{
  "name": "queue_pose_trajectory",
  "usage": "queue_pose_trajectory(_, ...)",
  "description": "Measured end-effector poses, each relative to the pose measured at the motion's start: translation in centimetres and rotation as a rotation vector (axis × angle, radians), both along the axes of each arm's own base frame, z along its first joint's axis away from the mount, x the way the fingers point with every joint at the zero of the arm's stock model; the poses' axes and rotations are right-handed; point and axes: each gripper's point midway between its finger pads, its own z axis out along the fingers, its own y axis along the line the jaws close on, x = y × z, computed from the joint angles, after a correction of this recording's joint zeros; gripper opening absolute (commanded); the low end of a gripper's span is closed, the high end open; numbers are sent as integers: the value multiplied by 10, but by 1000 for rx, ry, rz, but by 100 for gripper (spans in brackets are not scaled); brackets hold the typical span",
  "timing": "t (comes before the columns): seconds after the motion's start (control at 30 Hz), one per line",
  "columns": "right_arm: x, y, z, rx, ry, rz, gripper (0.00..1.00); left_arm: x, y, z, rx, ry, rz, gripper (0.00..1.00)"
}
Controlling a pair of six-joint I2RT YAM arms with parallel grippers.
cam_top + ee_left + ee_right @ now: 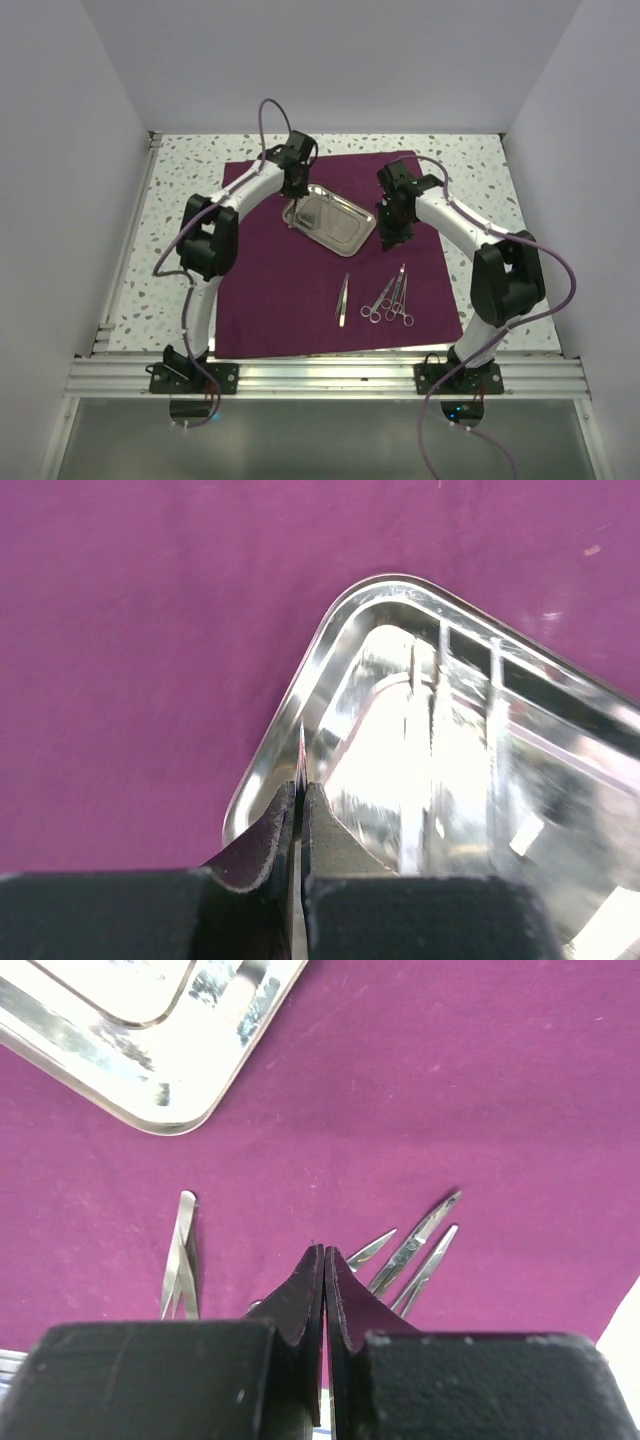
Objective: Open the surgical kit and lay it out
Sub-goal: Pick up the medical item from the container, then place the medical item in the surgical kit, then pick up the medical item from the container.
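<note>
The maroon cloth wrap (270, 300) lies spread flat on the table. The shiny steel tray (330, 218) sits on its far middle. My left gripper (293, 205) is at the tray's left corner, shut on a thin instrument. Tweezers (342, 300) and three ring-handled instruments (390, 298) lie side by side on the cloth in front of the tray. My right gripper (388, 240) hovers shut and empty just right of the tray, above the instruments' tips (420, 1240) and right of the tweezers (182, 1255).
The speckled tabletop (180, 170) shows around the cloth. White walls close in the left, right and far sides. An aluminium rail (320, 378) with both arm bases runs along the near edge. Purple cables loop off both arms.
</note>
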Motion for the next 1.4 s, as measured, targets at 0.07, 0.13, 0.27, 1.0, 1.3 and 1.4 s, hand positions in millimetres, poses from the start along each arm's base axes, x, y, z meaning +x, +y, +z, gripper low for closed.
queue_pose_trajectory(0.07, 3, -1, 8, 3, -34, -12, 0, -9, 2, 23, -31, -17, 47, 0)
queue_pose_trajectory(0.13, 6, -1, 18, 18, -73, -25, 0, -19, 3, 44, -68, -35, 87, 0)
queue_pose_trajectory(0.27, 0, -3, 28, 44, -118, -49, 0, -61, -9, 73, -145, -38, 142, 0)
queue_pose_trajectory(1.0, -71, -47, 8, -13, -131, -115, 0, -215, -124, -19, -191, 287, 31, 46)
queue_pose_trajectory(1.3, -78, -55, 10, -29, -148, -131, 0, -158, -135, 35, -208, 143, -4, 45)
queue_pose_trajectory(1.4, -80, -57, 15, -25, -169, -135, 0, -110, -124, 61, -225, 48, 17, 45)
